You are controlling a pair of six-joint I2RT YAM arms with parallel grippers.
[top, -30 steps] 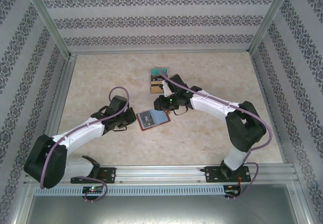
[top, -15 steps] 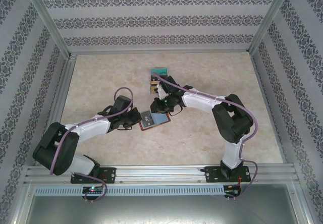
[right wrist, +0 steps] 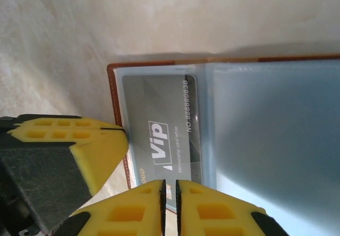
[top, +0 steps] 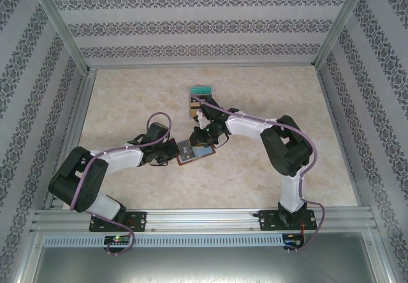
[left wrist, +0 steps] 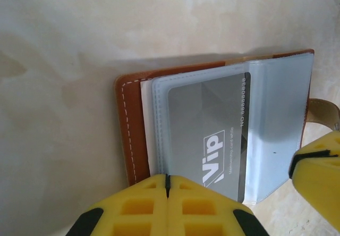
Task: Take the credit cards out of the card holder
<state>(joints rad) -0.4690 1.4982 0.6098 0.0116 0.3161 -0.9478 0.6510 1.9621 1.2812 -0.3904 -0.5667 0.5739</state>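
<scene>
The brown leather card holder (top: 194,151) lies open on the table, its blue-grey sleeve pages (left wrist: 279,114) facing up. A grey credit card (left wrist: 210,129) marked "Vip" sits in a sleeve, and a tan card edge (right wrist: 139,175) shows under it. My left gripper (left wrist: 167,178) is shut, its tips resting on the holder's left edge (top: 171,150). My right gripper (right wrist: 170,185) reaches in from the opposite side (top: 203,139). Its jaws are closed to a thin slit above the holder. The snap tab (left wrist: 325,111) sticks out beside the right gripper's yellow fingers (left wrist: 319,177).
A small stepped stack with a teal top (top: 201,90) stands just behind the holder, close to the right arm's wrist. Metal frame rails (top: 70,130) and patterned walls bound the beige table (top: 127,92). Both wrists crowd the holder.
Both arms have drawn in over the holder, the left elbow swinging forward and the right wrist dropping towards the cards. The right jaws have narrowed. The holder shifted slightly.
</scene>
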